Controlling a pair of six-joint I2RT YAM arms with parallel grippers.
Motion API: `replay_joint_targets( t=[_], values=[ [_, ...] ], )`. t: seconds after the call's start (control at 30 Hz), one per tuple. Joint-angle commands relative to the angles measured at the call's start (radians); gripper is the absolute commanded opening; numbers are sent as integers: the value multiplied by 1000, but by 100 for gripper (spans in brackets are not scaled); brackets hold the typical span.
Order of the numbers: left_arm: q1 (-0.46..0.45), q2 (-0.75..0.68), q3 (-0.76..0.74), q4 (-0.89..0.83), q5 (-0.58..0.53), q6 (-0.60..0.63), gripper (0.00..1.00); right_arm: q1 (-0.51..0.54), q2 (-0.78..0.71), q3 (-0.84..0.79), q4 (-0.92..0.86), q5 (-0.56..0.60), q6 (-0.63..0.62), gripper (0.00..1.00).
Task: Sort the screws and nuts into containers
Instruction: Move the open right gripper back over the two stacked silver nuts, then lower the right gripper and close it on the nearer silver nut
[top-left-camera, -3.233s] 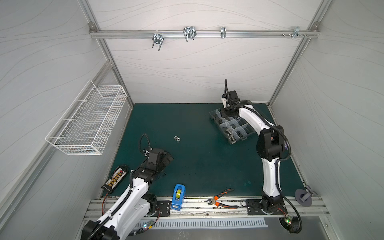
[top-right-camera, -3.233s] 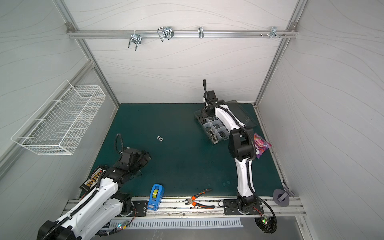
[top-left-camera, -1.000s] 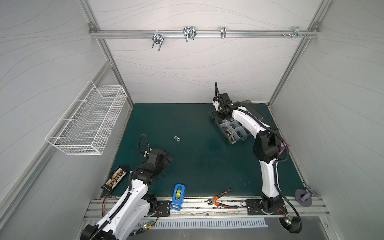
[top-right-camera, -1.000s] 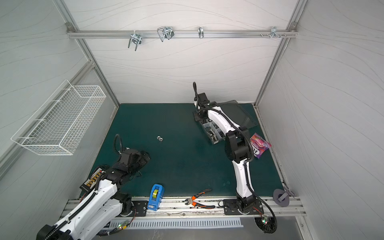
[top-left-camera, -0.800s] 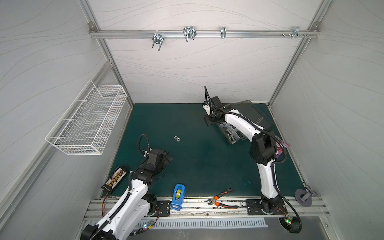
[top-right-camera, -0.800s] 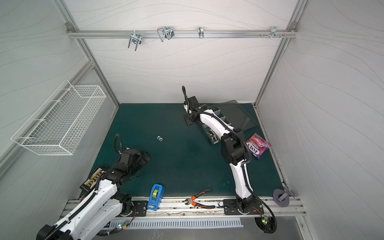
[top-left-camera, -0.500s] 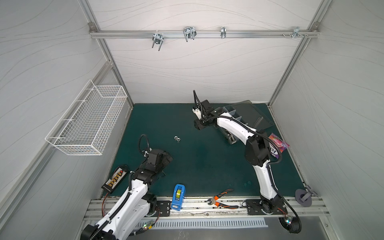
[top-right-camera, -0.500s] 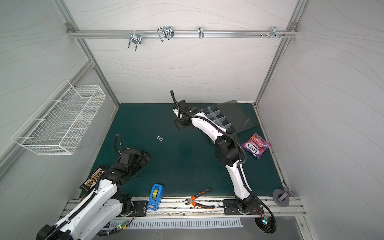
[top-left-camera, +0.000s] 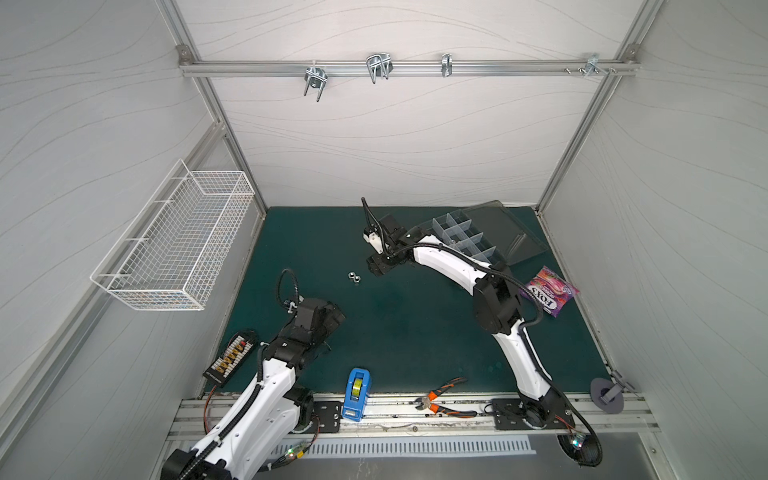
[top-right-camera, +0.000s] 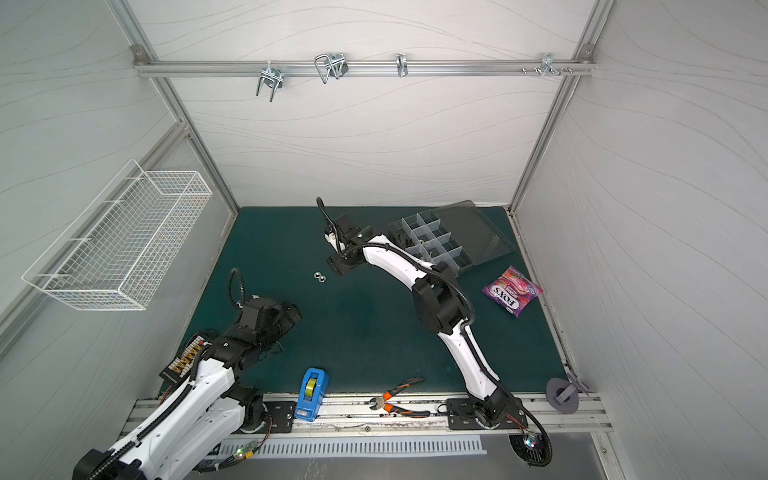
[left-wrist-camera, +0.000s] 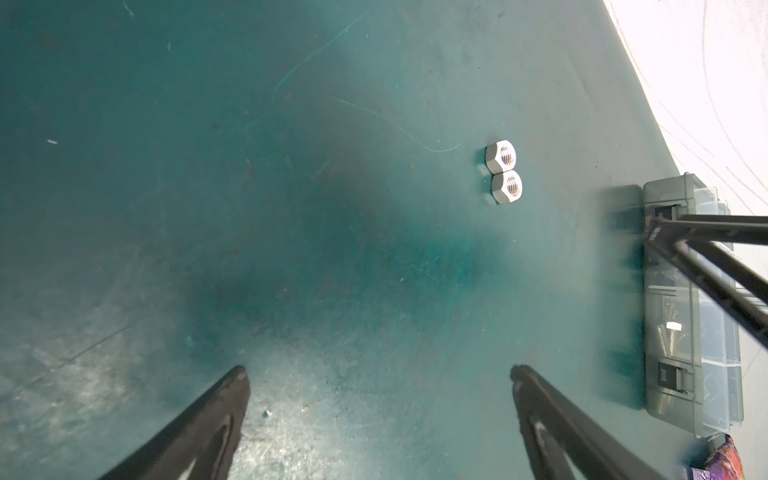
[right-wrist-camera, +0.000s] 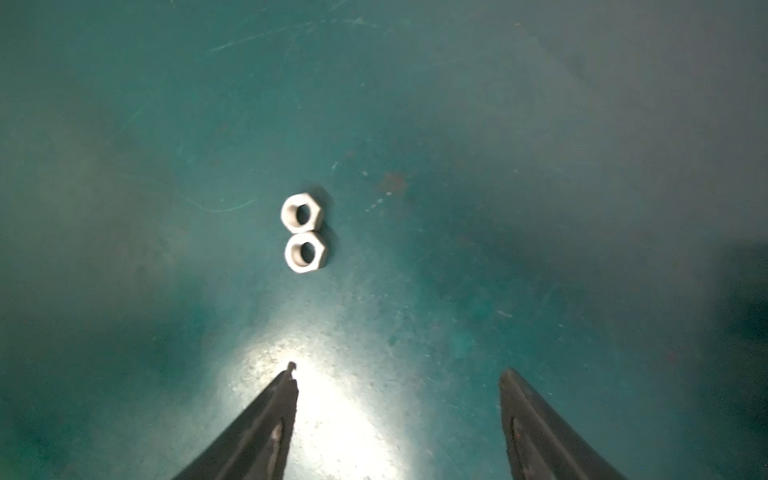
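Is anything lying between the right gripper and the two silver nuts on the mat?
Nothing visible. In the right wrist view only green mat separates the right gripper, jaws open, from the two nuts, which touch each other.

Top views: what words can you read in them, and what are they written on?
"FOXS": on the purple sweets packet, readable in both top views.
Smaller print under that word on the same packet: too small to read.
Blue tape dispenser: no writing that can be read.
Both wrist views: no words, numbers or signs at all.
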Motion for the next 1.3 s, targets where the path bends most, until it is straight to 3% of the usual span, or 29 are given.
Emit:
replay_joint_targets(
  t=[0.0,0.1,0.3,0.63,0.87,1.27],
  values=[
    [5,-3,11,2,-13,-4,99,27,35,37,-16,1,-37,78],
    [5,-4,11,2,-12,-2,99,45,55,51,-17,14,-51,80],
    [5,-7,3,3,-14,-3,99,74,82,64,-12,45,-74,99],
    [5,-15,9,-1,-17,0,99,87,108,69,-5,105,-88,99],
    [5,-14,22,-9,-19,3,99,88,132,70,14,74,-99,99],
    [5,-8,28,-20,-22,22,99,97,238,167,70,25,-115,82]
  ],
)
